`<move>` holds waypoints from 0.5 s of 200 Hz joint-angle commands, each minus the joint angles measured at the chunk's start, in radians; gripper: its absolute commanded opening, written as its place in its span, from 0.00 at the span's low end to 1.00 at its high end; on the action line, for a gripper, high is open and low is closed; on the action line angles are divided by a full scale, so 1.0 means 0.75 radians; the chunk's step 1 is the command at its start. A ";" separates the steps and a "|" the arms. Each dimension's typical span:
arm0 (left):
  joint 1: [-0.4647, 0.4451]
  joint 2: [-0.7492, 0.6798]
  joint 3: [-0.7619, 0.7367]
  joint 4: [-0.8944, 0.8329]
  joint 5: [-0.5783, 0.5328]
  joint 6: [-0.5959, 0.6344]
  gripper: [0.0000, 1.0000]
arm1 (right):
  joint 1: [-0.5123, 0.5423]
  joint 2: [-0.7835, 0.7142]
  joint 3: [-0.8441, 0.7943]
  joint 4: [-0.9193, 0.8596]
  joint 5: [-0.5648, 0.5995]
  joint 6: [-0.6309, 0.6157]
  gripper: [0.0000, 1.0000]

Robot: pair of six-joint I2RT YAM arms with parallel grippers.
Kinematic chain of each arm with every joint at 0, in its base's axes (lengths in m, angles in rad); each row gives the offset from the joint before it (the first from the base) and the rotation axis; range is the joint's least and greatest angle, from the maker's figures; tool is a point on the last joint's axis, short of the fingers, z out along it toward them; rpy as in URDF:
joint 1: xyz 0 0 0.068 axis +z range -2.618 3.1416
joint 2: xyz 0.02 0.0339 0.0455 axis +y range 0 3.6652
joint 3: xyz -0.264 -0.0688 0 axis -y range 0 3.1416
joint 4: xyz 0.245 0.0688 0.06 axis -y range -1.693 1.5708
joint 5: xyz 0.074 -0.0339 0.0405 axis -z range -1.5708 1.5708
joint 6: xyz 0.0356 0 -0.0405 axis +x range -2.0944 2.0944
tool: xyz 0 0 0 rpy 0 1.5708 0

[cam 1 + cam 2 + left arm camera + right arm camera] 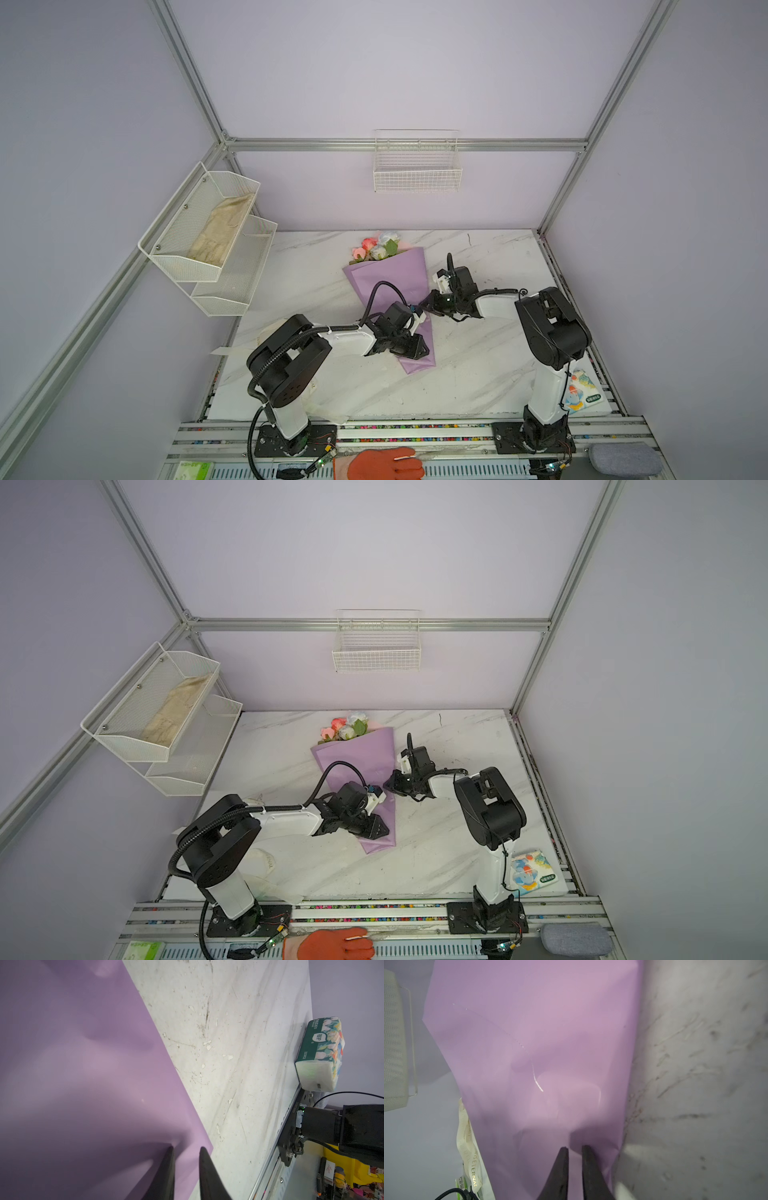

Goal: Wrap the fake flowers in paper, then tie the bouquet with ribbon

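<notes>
Since the bouquet [395, 286] lies flat on the table [478, 374] at the centre of both top views, with the fake flowers [376, 247] at its upper end and the lilac wrap tapering toward the lower middle of the frame, the step in hand is judged to be the settling of the paper before any tie is made. No ribbon is seen around the wrap.

The left gripper [186, 1148] is held over the narrow lower part of the paper, close to its edge. Its jaws are set nearly together with a slim gap, and nothing is seen caught between them. The right gripper [575, 1147] is placed at the wrap's right edge, about mid-length, and its jaws are likewise narrowly parted over the paper.

The cream lettered ribbon [469, 1147] is seen at the lower left of the right wrist view, beside the wrap. It would next have to be picked up and passed round the narrow end, with the wrap held closed by the other arm.
</notes>
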State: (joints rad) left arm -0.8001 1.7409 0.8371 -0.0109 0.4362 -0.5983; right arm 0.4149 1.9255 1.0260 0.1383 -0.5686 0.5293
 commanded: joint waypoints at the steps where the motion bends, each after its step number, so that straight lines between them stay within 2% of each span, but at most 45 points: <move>1: -0.008 -0.006 -0.098 0.055 0.020 -0.001 0.19 | -0.039 0.041 0.067 -0.026 -0.008 -0.071 0.18; 28: -0.009 -0.002 -0.151 0.064 0.010 -0.006 0.12 | -0.092 0.129 0.128 -0.029 0.006 -0.109 0.17; 70: -0.008 -0.021 -0.229 0.089 0.009 -0.009 0.11 | -0.146 0.227 0.274 -0.061 -0.034 -0.141 0.17; 100: -0.009 -0.034 -0.242 0.107 0.011 -0.016 0.12 | -0.151 0.143 0.275 -0.094 -0.051 -0.159 0.18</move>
State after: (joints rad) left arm -0.7998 1.7180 0.7109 0.1444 0.4511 -0.6090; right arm 0.3073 2.0850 1.2270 0.1181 -0.5915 0.4496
